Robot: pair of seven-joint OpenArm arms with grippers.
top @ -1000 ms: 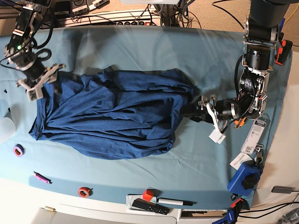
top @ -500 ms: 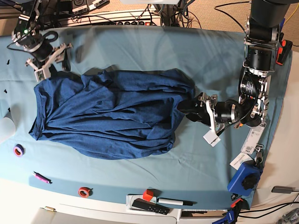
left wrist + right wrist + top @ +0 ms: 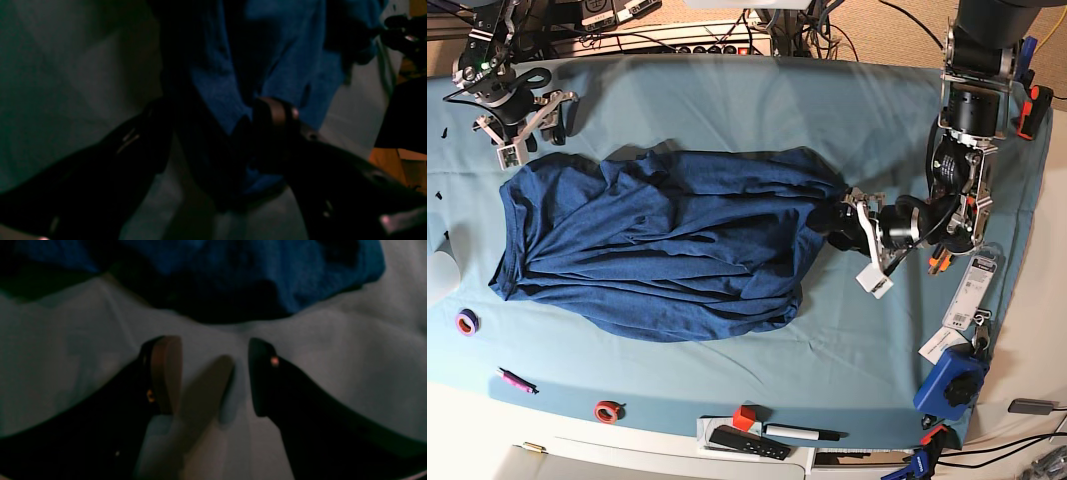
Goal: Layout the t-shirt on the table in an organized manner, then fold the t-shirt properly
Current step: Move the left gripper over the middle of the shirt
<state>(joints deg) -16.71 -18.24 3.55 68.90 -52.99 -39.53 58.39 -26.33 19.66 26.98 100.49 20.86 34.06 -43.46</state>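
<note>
The shirt (image 3: 667,250) lies bunched on the surface (image 3: 727,90) — not flat, not folded; left end effector (image 3: 213,133) open around its edge, right end effector (image 3: 213,373) open, empty.

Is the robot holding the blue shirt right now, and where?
Not gripped yet. The left tool stands open around the t-shirt's edge; the right tool is open over bare table.

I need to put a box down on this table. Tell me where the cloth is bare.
Bare teal cloth lies along the far edge of the table, between the two arms, beyond the t-shirt. A second strip runs between the shirt's near hem and the tape rolls and remote. The near right corner is crowded with tags and a blue clamp.
</note>
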